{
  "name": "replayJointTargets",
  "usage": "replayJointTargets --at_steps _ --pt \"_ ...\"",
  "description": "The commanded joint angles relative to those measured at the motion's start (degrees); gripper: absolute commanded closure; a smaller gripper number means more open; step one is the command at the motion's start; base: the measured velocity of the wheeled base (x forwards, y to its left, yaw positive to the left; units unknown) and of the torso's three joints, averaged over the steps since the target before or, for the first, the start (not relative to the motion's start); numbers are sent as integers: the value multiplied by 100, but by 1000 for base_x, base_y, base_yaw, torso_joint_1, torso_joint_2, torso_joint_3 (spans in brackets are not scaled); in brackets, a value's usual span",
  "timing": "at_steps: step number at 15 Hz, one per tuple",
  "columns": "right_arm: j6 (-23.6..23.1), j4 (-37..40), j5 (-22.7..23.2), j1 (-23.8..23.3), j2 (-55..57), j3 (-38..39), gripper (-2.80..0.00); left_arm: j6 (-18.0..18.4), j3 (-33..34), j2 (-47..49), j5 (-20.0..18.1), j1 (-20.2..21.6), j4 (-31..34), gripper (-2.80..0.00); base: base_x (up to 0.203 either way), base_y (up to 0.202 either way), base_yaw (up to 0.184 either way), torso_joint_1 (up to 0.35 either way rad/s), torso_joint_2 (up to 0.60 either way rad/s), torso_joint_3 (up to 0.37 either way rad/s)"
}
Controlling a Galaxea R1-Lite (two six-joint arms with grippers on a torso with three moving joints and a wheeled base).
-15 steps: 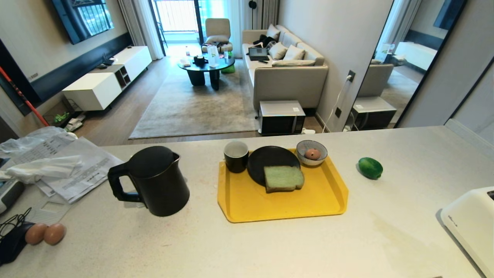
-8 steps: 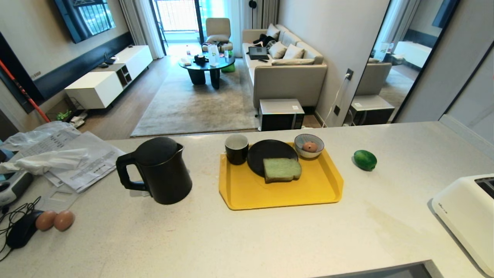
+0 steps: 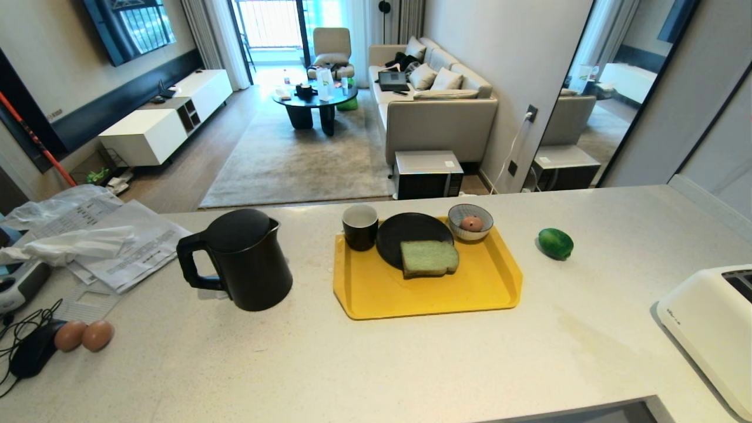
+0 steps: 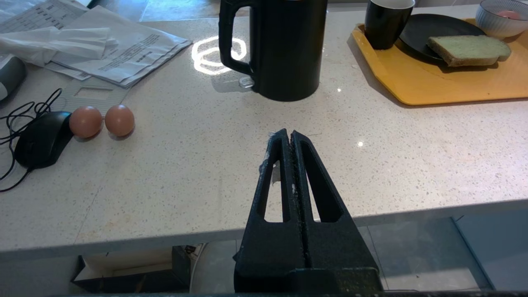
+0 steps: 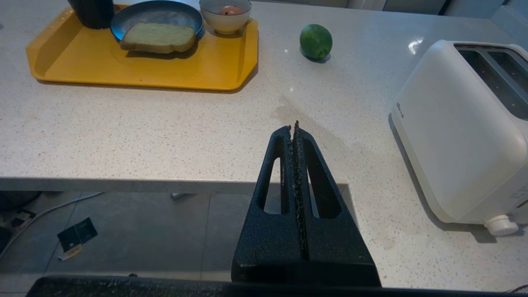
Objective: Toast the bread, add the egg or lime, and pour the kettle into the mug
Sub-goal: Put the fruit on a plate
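Nothing on the counter (image 3: pixel 411 364) has moved since half a second ago; a second ago the whole view sat differently, a camera shift.
The bread (image 3: pixel 429 257) lies half on the black plate (image 3: pixel 405 235) in the yellow tray (image 3: pixel 423 296), mug (image 3: pixel 359 226) beside it, kettle (image 3: pixel 244 258) left, lime (image 3: pixel 555 242) right. Bare counter runs to the near edge. Only the wrist views show the left gripper (image 4: pixel 291 134) and right gripper (image 5: pixel 295 126), fingers clenched empty over that edge; the toaster (image 5: pixel 462 128) slots show there.

Matte black kettle (image 3: pixel 247 261), glossy lime (image 3: pixel 555 243), speckled stone counter (image 3: pixel 411 364).
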Motion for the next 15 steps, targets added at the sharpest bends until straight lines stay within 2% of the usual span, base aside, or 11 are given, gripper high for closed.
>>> replayJointTargets --at_steps 1,15 --pt "-3 -2 5 0 7 1 0 -6 2 5 -1 0 0 0 0 0 0 0 0 0" --pt "-12 -2 5 0 7 10 0 -6 4 5 -1 0 0 0 0 0 0 0 0 0"
